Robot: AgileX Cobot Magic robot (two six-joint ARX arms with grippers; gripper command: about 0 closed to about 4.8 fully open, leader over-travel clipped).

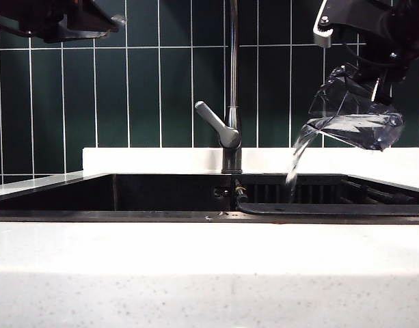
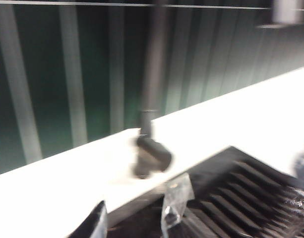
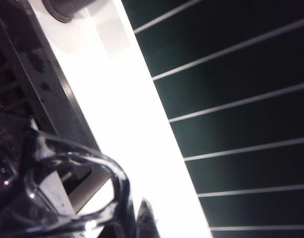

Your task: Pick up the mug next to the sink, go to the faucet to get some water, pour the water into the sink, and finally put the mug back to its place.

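Jaws: the right gripper (image 1: pixel 373 85) is being kept clenched on the mug (image 1: pixel 353 123), high above the right end of the sink (image 1: pixel 161 215); the left gripper (image 2: pixel 134 220) is being held with its fingers parted around nothing, near the top left of the exterior view.

The mug is being tipped almost onto its side, mouth toward the faucet (image 1: pixel 231 102), and a stream of water (image 1: pixel 294 160) is being poured from its lip down into the sink, over the ribbed rack (image 1: pixel 312 191). Some water is being retained in the mug.

The sink is being seen recessed in a white speckled counter (image 1: pixel 195 273), with a dark green tiled wall (image 1: pixel 127 89) behind it.

The right wrist view is showing the mug's handle close up. The left wrist view, blurred, is showing the faucet base (image 2: pixel 151 153) and the rack (image 2: pixel 241 198).
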